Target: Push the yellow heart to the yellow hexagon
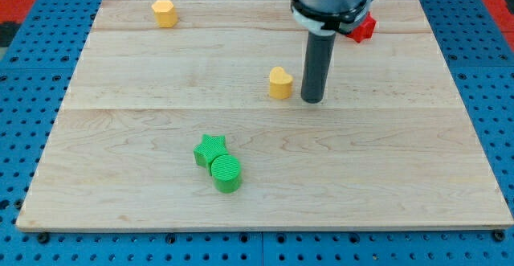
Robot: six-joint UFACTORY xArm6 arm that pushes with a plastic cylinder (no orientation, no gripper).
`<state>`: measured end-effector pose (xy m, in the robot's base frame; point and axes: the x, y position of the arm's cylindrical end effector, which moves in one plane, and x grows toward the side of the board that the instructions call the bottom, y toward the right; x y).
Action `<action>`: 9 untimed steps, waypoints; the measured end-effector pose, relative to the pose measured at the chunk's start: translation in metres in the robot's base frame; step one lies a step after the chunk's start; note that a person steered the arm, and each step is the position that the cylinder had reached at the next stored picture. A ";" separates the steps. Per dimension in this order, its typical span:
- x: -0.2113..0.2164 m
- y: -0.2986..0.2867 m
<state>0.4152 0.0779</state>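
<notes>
Nearest us, the green cylinder [227,173] touches the green star [210,149] on the counter [385,178], clear of play. My tip [312,100], a bare rod tool with nothing to open or close, sits just right of the yellow heart [279,83]: probably light, rigid, slidey, so push its right flank. The yellow hexagon [164,13] waits far left, path open; a red block [363,29] hides behind the arm.

Count from my remote seat: five blocks on one bench.

I counted two yellow blocks, one yellow heart [279,83] and one yellow hexagon [164,13]; two green blocks, one green star [210,149] and one green cylinder [226,173]; and a single red block [364,29] whose shape I could not make out. One rod showed, with one tip [312,99], over one wooden bench [385,169].
</notes>
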 end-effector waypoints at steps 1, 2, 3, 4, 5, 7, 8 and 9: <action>-0.029 -0.092; -0.042 -0.168; -0.004 -0.129; 0.014 -0.174; -0.032 -0.223; -0.051 -0.203; -0.043 -0.180; -0.057 -0.143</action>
<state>0.3585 -0.0651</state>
